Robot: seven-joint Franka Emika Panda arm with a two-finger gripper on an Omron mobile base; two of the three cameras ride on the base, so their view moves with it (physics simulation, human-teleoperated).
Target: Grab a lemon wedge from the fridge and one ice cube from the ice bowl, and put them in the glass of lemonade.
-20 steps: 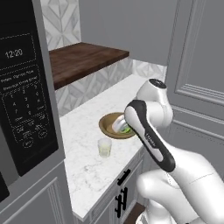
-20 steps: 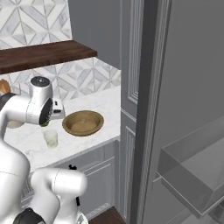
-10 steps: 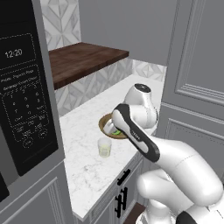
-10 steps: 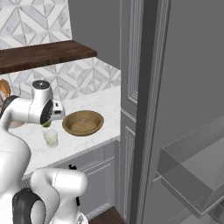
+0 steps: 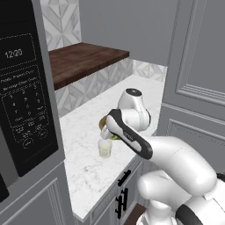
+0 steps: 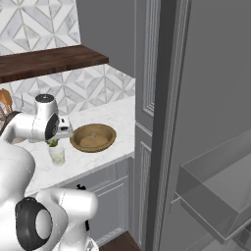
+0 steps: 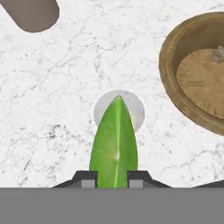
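Note:
My gripper [image 7: 113, 177] is shut on the lemon wedge [image 7: 114, 144], a yellow-green sliver that sticks out sideways toward the glass of lemonade [image 7: 138, 111] right under it. From the right base view, the wedge [image 6: 52, 143] hangs just above the rim of the glass [image 6: 57, 155], with the gripper [image 6: 54, 142] over it. The ice bowl [image 7: 175, 57], tan wood, sits beside the glass with an ice cube [image 7: 217, 54] in it. The bowl [image 6: 93, 138] lies to the right of the glass on the white marble counter. The fridge [image 6: 211, 98] stands open at the right.
A microwave [image 5: 22, 96] fills the left side above the counter. A dark wooden shelf [image 5: 83, 59] runs along the tiled wall. Wooden utensils [image 6: 4, 105] stand at the counter's far left. The counter edge [image 5: 110, 197] is close in front of the glass.
The hand has come down toward the glass, carrying the wedge, and the arm has folded lower. Glass and bowl have not moved.

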